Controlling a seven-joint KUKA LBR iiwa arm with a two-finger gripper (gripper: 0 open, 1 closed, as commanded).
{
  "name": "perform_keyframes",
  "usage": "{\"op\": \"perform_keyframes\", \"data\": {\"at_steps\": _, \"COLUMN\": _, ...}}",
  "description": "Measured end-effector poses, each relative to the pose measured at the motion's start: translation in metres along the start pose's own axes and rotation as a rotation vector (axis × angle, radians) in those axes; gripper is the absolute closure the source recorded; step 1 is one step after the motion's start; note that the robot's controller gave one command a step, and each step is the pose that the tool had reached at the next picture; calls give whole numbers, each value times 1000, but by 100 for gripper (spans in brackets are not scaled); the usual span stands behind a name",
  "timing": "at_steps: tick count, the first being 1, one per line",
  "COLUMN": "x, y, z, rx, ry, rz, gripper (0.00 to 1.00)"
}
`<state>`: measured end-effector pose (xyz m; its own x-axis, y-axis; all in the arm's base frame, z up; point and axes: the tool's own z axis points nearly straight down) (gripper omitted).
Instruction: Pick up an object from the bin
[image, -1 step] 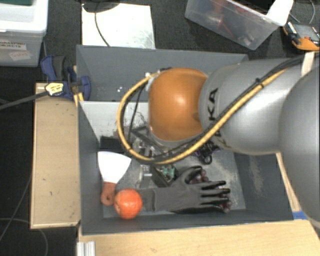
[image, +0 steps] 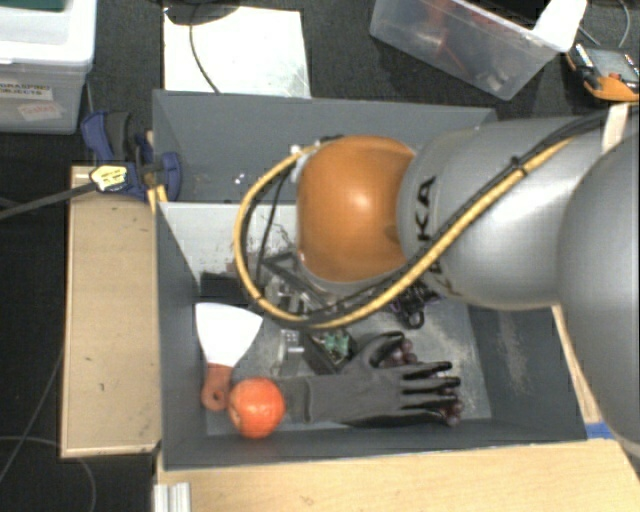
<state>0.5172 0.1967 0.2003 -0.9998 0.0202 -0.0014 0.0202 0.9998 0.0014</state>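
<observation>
My gripper (image: 294, 310) hangs low in the left middle of the bin, mostly hidden under the arm's orange cover. Just left of it lies a white curved piece (image: 226, 334). In front of it, near the bin's front wall, a black glove (image: 385, 394) lies flat with its fingers pointing right. An orange ball (image: 257, 407) rests at the front left, touching a small reddish-brown piece (image: 215, 388). I see nothing held by the gripper.
A flat black thing (image: 218, 290) lies by the left wall behind the white piece. A dark ring-shaped item (image: 389, 351) sits right of the gripper, above the glove. The arm covers the bin's back and right side.
</observation>
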Motion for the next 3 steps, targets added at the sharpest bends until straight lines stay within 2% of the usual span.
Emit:
{"op": "perform_keyframes", "data": {"at_steps": 1, "x": 9, "y": 17, "z": 68, "rx": -2, "ry": -4, "rz": -26, "gripper": 0}}
{"op": "perform_keyframes", "data": {"at_steps": 2, "x": 36, "y": -101, "z": 75, "rx": -6, "ry": -11, "rz": 187, "gripper": 0}}
{"op": "perform_keyframes", "data": {"at_steps": 3, "x": 11, "y": 11, "z": 121, "rx": 14, "ry": 11, "rz": -8, "gripper": 0}}
